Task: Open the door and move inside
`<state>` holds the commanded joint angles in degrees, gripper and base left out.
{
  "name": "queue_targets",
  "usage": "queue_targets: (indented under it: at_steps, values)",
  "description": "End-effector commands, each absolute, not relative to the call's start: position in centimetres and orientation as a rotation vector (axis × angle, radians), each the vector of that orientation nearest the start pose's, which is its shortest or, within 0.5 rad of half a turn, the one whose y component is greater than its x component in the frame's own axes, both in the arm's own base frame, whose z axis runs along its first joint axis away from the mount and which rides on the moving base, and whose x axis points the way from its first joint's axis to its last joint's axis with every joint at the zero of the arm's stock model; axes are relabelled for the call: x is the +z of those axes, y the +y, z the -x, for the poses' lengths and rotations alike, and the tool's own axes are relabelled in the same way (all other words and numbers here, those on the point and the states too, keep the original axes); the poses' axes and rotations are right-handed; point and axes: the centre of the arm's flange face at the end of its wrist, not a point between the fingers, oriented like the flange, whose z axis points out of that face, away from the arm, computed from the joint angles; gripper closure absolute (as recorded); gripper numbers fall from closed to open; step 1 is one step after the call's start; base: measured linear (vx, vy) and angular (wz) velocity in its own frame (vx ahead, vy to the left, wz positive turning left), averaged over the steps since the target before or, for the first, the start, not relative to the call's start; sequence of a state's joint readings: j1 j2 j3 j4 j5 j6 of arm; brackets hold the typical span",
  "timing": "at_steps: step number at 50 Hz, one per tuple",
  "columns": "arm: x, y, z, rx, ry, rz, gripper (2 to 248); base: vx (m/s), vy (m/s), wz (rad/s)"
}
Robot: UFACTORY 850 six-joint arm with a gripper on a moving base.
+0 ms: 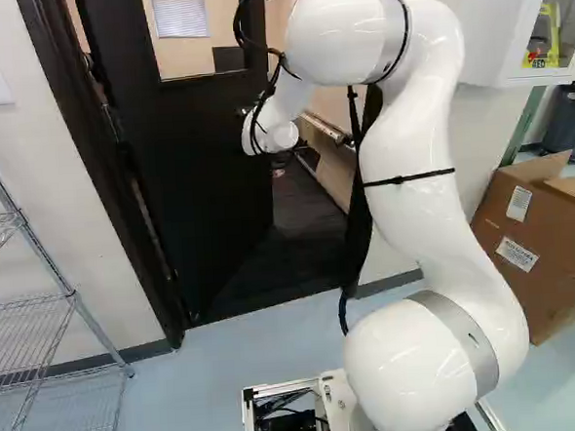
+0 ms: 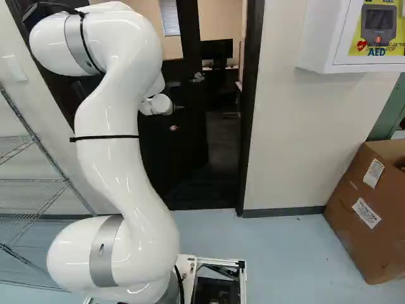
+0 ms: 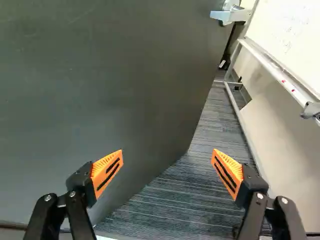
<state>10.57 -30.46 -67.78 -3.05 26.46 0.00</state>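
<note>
The dark door (image 1: pixel 186 153) with its window stands partly open into the room beyond, a gap between its free edge and the frame (image 2: pixel 252 95). My gripper (image 2: pixel 174 126) is small and dark against the door in the right base view, just beyond the white wrist. In the wrist view the gripper (image 3: pixel 168 165) stands open, its orange-padded fingers wide apart with nothing between them. One finger is in front of the door panel (image 3: pixel 100 75), the other in front of the carpeted opening (image 3: pixel 200 175). A metal handle (image 3: pixel 232 14) shows at the door's edge, ahead of the fingers.
Wire shelving (image 1: pixel 41 328) stands left of the doorway. Right of it are a wall-mounted white cabinet (image 2: pixel 354 38) and a cardboard box (image 2: pixel 370 209) on the floor. Beyond the door are a whiteboard (image 3: pixel 295 40) on a stand and a monitor (image 2: pixel 216 49).
</note>
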Motion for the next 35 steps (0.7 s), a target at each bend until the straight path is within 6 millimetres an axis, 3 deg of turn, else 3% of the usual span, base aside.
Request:
queue_targets:
  at_steps: [35]
  values:
    - [42.8,8.5,-58.4,-1.681,-0.262,2.55,3,0.0,0.0,0.0]
